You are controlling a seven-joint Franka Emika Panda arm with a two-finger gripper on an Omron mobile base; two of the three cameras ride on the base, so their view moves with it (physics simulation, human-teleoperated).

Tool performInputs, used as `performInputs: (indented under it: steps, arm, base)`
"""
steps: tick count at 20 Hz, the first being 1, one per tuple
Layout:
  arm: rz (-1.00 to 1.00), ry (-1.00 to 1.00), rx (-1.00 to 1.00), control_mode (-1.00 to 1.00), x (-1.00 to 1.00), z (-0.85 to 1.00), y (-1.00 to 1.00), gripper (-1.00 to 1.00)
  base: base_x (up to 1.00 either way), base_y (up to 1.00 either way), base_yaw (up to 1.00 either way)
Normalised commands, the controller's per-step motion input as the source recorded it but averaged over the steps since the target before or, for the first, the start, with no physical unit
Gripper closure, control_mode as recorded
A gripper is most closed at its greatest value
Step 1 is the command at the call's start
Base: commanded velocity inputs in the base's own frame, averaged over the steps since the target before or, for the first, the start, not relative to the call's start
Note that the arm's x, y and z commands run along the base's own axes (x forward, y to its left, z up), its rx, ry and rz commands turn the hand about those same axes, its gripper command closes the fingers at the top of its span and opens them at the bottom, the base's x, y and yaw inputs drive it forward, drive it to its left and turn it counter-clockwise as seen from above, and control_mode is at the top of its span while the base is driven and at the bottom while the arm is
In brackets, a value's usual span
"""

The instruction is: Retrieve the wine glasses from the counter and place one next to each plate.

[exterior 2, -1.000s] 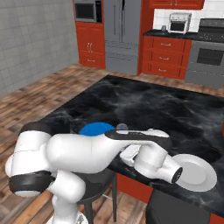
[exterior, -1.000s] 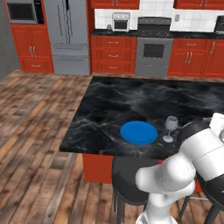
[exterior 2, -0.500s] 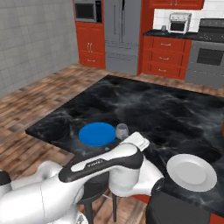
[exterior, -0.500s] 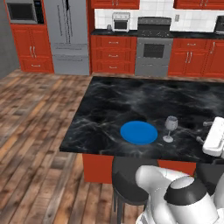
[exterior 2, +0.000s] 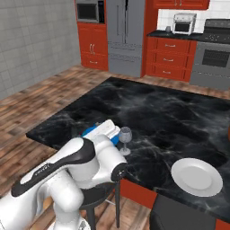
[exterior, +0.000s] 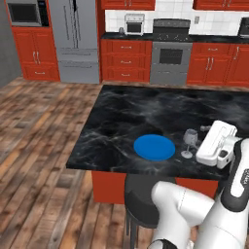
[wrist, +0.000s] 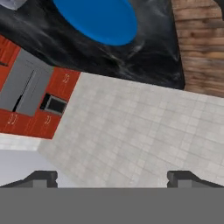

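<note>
One wine glass (exterior: pixel 189 142) (exterior 2: pixel 125 139) stands upright on the black marble island, just right of the blue plate (exterior: pixel 154 147) (wrist: pixel 98 17). In the right base view my arm covers most of that blue plate (exterior 2: pixel 91 131). The white plate (exterior 2: pixel 196 176) lies further right near the island's front edge, with no glass beside it. My gripper (exterior: pixel 208 138) (wrist: pixel 111 178) hovers close to the right of the glass, open and holding nothing. The counter (exterior: pixel 146 37) runs along the back wall; a small grey thing (exterior 2: pixel 167 29) beside the toaster is too small to tell.
Dark stools (exterior: pixel 146 194) (exterior 2: pixel 179 215) stand against the island's (exterior: pixel 146 107) near side, under my arm. A toaster (exterior: pixel 133 23), a stove (exterior: pixel 171 29) and a fridge (exterior: pixel 75 39) line the back wall. Wood floor lies open to the left.
My arm has swung and folded back, and the hand now sits just right of the glass. The glass and both plates have stayed put. The jaws stayed open.
</note>
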Motion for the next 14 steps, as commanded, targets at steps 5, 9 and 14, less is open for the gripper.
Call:
performInputs:
  steps: [5,9,14]
  arm:
    - [0.29,-0.09,-0.03,-1.00,-0.05,0.68,0.48,-1.00]
    - [0.29,-0.18,0.00,-1.00,-0.08,0.44,0.21,-1.00]
    - [0.25,-0.16,0.01,-1.00,0.00,0.01,0.13,-1.00]
  base:
    - [0.00,0.00,0.00]
    - [0.00,0.00,0.00]
    - [0.00,0.00,0.00]
